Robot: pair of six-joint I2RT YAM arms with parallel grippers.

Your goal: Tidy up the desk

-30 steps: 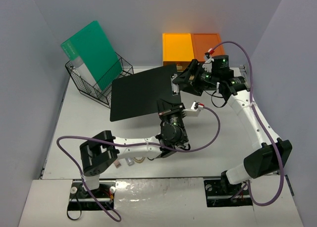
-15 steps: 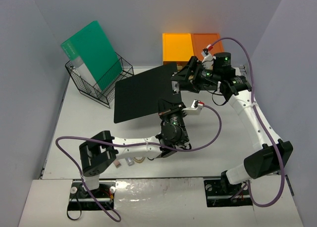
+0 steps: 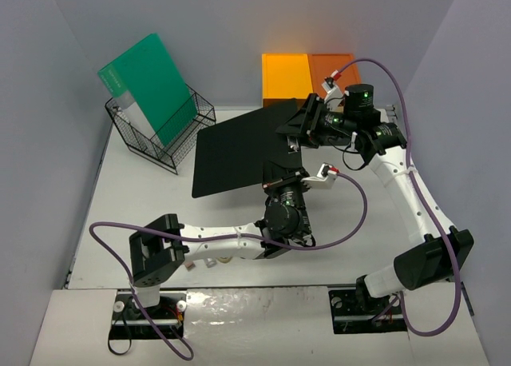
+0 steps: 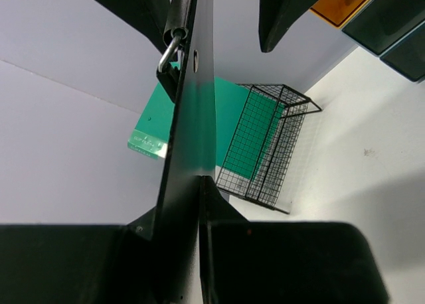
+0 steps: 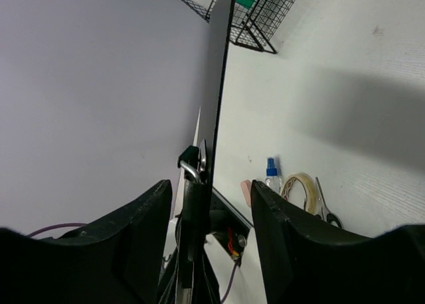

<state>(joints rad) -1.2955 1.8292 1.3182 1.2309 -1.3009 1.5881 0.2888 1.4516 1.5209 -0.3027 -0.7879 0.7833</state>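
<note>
Top external: left gripper (image 3: 277, 171) pinches clipboard (image 3: 235, 150) near edge; right gripper (image 3: 295, 127) spread, seemingly untouching, around clip edge.

clipboard (image 3: 235, 150): shifted right | right pincer (image 3: 292, 133): narrowed around its clip end

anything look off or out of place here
The black clipboard is off the desk, tilted in mid-air: the left gripper pinches its near edge and the right gripper stands open around its clip end. A spray bottle, tape and scissors lie bunched at the desk's near edge.
</note>
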